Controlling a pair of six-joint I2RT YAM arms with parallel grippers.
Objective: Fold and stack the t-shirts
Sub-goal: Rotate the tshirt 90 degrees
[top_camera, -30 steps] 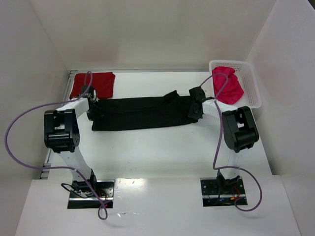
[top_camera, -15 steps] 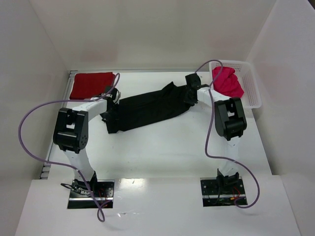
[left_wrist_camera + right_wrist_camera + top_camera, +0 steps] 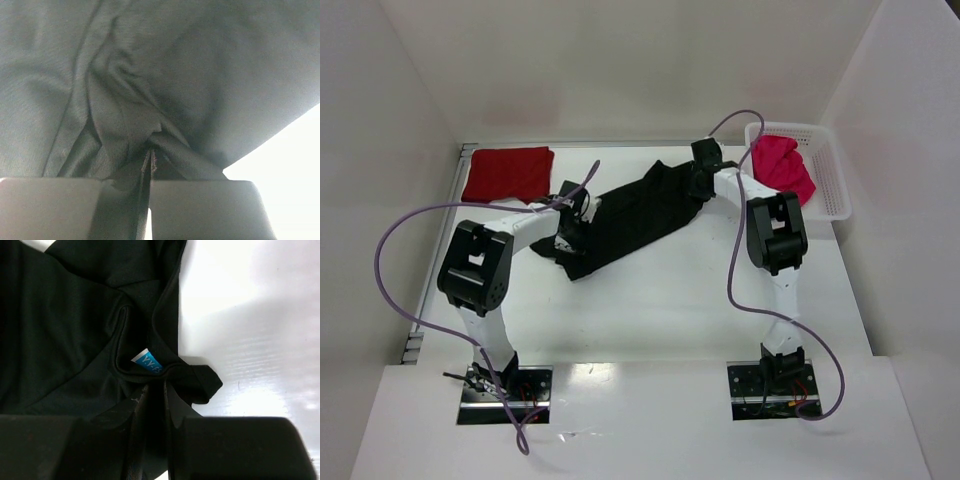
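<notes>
The white basket (image 3: 837, 190) sat at the far right of the table (image 3: 660, 310). The pink-red t-shirt (image 3: 782, 170) lay bunched up inside it, and part of it rose above the rim.

The black t-shirt (image 3: 635, 210) lay outside the basket, in the middle of the table. It stretched in a slant between my two grippers. My left gripper (image 3: 150, 167) was pinched tight on a fold of the black cloth at its near left end, with hardly any gap between the fingers. My right gripper (image 3: 154, 390) was pinched tight on the far right end, by the neck hole, just below a small blue tag (image 3: 148, 361). That end was near the basket but did not touch it.

The dark red t-shirt (image 3: 508, 172) lay folded flat in the far left corner of the table. It was well apart from the basket and did not touch the black one.
</notes>
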